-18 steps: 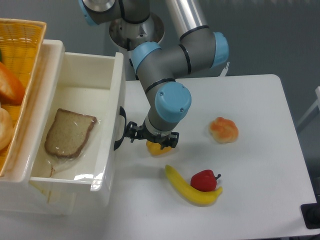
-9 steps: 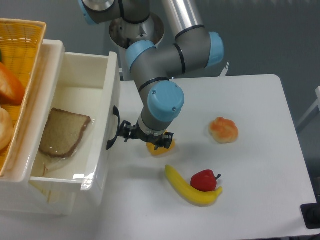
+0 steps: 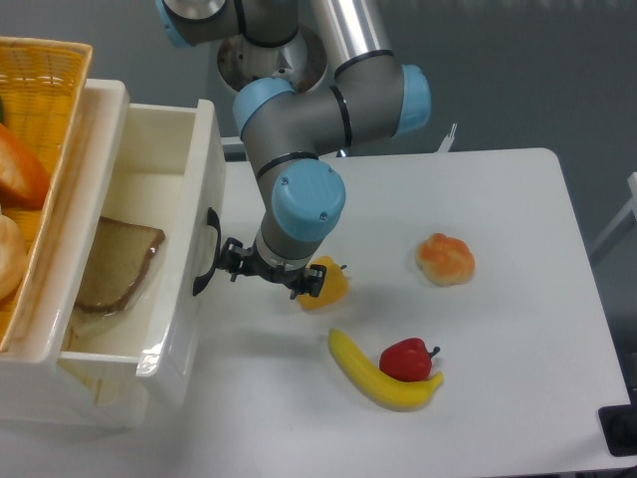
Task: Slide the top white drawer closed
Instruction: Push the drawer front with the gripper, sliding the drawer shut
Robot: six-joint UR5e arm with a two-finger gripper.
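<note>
Half closed is how I'd judge the top white drawer (image 3: pixel 164 239) at the left of the frame: its front panel, with the curved black handle (image 3: pixel 204 253), has slid leftward over the last second, and the open tray looks clearly narrower than it did. A slice of bread (image 3: pixel 117 264) inside is now partly tucked under the cabinet's edge. That tells me the push is working and the job is well under way, though a good strip of tray is still showing, so more travel to the left is needed.

Just right of the handle sits the gripper (image 3: pixel 237 271), which has moved left along with the panel. It appears to be pressing against the handle or the panel beside it. Its fingers carry nothing I can see, but whether they are spread or drawn together I cannot tell from this angle.

Further right on the table (image 3: pixel 518 299) lie a yellow pepper (image 3: pixel 328 284) close behind the gripper, a banana (image 3: pixel 383 383) with a red apple (image 3: pixel 406 358) resting against it, and a bun (image 3: pixel 445 258). A yellow basket (image 3: pixel 40 100) fills the upper left corner.
</note>
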